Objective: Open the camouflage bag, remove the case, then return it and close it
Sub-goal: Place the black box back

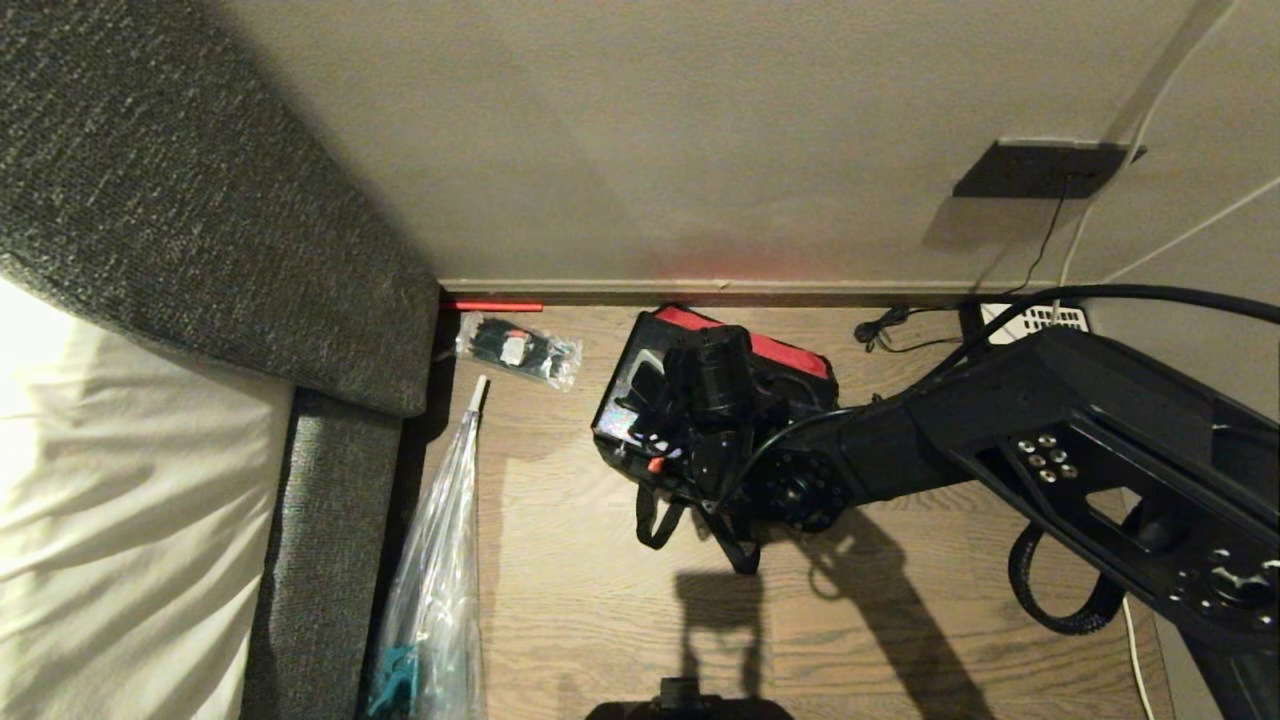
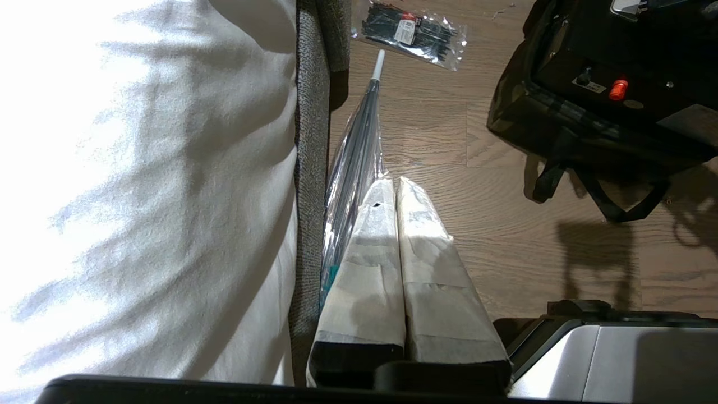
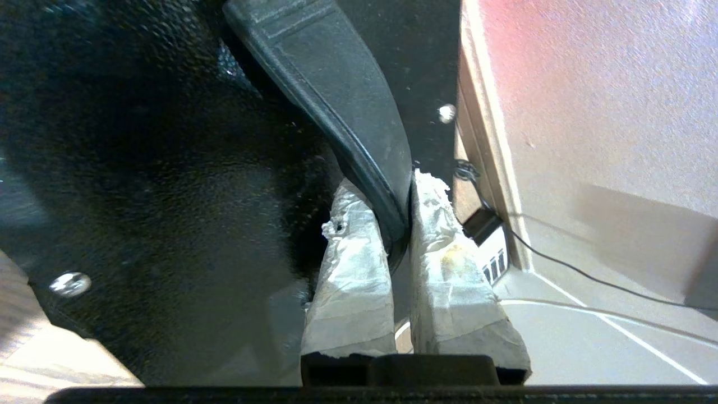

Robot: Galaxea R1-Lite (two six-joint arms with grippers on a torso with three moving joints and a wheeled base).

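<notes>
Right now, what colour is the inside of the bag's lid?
Bright red; the bag's lid lining shows best in the head view.

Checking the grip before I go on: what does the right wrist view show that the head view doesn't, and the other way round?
Right wrist only: the right gripper shut on the case's handle.
Head only: the camouflage bag open on the floor, red lining showing, the packet and umbrella to its left.
Both: the case and the baseboard.

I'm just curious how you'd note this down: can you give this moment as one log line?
stage: case handling | right gripper: shut on case handle, above open camouflage bag | left gripper: shut, parked beside sofa
</notes>
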